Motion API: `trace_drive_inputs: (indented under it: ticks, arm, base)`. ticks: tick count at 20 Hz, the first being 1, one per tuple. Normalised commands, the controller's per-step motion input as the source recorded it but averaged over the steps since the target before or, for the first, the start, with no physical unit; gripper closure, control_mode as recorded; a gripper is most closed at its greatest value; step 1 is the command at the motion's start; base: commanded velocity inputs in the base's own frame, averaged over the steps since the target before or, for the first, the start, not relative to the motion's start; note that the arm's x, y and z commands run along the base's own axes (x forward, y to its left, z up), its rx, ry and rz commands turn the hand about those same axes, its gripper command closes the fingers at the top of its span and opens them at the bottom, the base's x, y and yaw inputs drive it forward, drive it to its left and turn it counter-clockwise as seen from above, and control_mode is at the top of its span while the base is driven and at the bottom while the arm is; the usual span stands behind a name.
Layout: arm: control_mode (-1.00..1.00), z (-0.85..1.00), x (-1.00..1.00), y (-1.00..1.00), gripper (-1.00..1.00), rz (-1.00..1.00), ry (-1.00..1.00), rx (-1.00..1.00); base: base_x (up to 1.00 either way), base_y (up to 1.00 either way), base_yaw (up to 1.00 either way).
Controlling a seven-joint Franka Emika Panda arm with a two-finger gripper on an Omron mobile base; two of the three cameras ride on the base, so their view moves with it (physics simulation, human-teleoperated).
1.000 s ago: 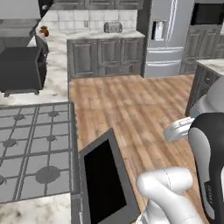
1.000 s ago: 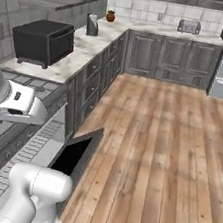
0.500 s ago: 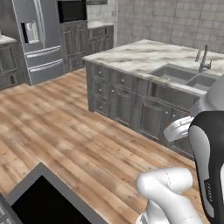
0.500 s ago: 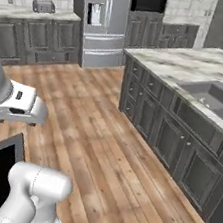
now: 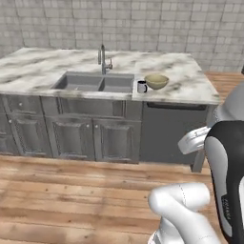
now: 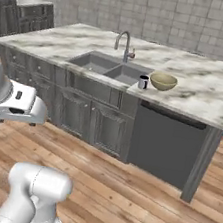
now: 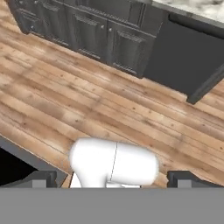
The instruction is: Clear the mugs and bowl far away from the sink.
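Observation:
A small black-and-white mug (image 5: 142,86) stands on the marble island just right of the grey two-basin sink (image 5: 93,82). Touching or nearly touching its right side is the tan bowl (image 5: 157,81). The right base view has the same mug (image 6: 143,82), bowl (image 6: 163,81) and sink (image 6: 107,67), with the arched tap (image 6: 125,42) behind the basins. My gripper (image 7: 112,179) is open, its fingertips (image 7: 41,179) far apart with nothing between them. It hangs high over the wooden floor, well short of the island and far from the mug and bowl.
The island's marble top (image 5: 190,76) stretches right of the bowl. Grey cabinet doors (image 5: 71,138) and a dark dishwasher panel (image 5: 171,131) face me. Wooden floor (image 6: 136,198) lies between me and the island. A tiled wall (image 5: 143,24) stands behind.
The whole picture has swung round as the base moved: stove and fridge are gone from view, and the island with the sink now faces the cameras. The arm's pose looks unchanged.

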Motion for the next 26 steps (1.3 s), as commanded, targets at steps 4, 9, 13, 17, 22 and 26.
trace_drive_inputs:
  ticks: [4, 9, 13, 17, 22, 26]
  arm:
    - [1.00, 0.00, 0.00, 0.00, -1.00, 0.00, 0.00, 0.00]
    - [1.00, 0.00, 0.00, 0.00, -1.00, 0.00, 0.00, 0.00]
    - [1.00, 0.00, 0.00, 0.00, -1.00, 0.00, 0.00, 0.00]
    - [1.00, 0.00, 0.00, 0.00, -1.00, 0.00, 0.00, 0.00]
    - [1.00, 0.00, 0.00, 0.00, -1.00, 0.00, 0.00, 0.00]
    - [1.00, 0.00, 0.00, 0.00, -1.00, 0.00, 0.00, 0.00]
  base:
    - [0.20, -0.59, -0.77]
    - [0.68, 0.23, -0.66]
    - [1.00, 0.44, -0.13]
    - [1.00, 0.40, -0.03]
    - [1.00, 0.04, -0.02]
    - [1.00, 0.31, 0.00]
